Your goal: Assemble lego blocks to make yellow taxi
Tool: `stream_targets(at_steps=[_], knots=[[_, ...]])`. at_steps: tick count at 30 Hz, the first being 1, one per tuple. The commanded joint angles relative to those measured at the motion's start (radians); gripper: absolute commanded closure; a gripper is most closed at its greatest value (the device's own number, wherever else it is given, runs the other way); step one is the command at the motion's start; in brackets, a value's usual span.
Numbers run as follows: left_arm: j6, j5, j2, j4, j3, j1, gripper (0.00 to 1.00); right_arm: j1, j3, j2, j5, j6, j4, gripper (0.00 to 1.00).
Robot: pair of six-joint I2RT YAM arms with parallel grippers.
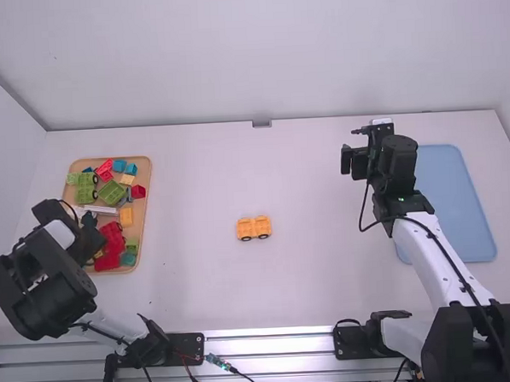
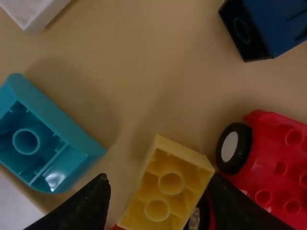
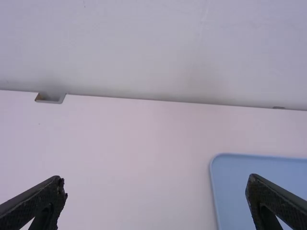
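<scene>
It looked like a robotics lab: a left robot arm and a right robot arm stood at the near edge of a white table, by a metal rail with exposed wires between them, and a plain pale wall rose on the far side

Here's the blue tray, one rounded corner and part of its edges in sight on the white worktop, and the right tool has its fingers spread wide, one showing in front of that tray, the other well apart from it. Beyond the tray, there's the pale wall, and well apart from it, a small notched fitting at the wall's foot.
</scene>
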Motion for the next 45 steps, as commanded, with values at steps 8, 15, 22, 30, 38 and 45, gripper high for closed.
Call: stream_targets(at_steps=[8, 15, 22, 30, 38, 45], knots=[[0.076, 0.045, 0.014, -0.045, -0.014, 0.001, 0.44, -0.002, 0.032, 0.003, 0.0, 0.0, 0.001, 0.01], [0.089, 0.021, 0.014, -0.04, -0.014, 0.003, 0.42, -0.002, 0.032, 0.003, 0.0, 0.0, 0.004, 0.01], [0.16, -0.021, 0.014, -0.029, -0.014, 0.003, 0.51, -0.002, 0.032, 0.003, 0.0, 0.0, 0.008, 0.01], [0.204, -0.025, 0.014, -0.026, -0.015, 0.002, 0.54, -0.002, 0.032, 0.003, -0.001, 0.0, 0.016, 0.01], [0.26, 0.016, 0.014, 0.029, -0.054, 0.001, 0.63, -0.002, 0.032, 0.003, 0.0, 0.001, 0.016, 0.01], [0.257, 0.044, 0.014, 0.04, -0.06, 0.002, 0.59, -0.002, 0.032, 0.003, 0.0, 0.0, 0.016, 0.01]])
